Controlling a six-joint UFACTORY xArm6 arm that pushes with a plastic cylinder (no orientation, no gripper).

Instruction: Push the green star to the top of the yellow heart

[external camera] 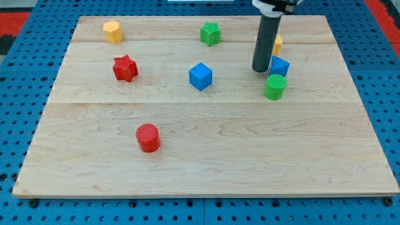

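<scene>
The green star (210, 33) sits near the view's top, centre. The yellow heart (277, 44) is at the view's upper right, mostly hidden behind the dark rod. My tip (260, 70) rests on the board just below-left of the yellow heart and touching or nearly touching the left side of a small blue block (279, 65). The green star lies well to the left of the tip and above it.
A green cylinder (275, 87) sits just below the small blue block. A blue cube (200, 76) is at centre, a red star (125, 68) at left, a yellow hexagon (112, 31) at top left, a red cylinder (148, 137) lower left. The wooden board (250, 156) lies on a blue pegboard.
</scene>
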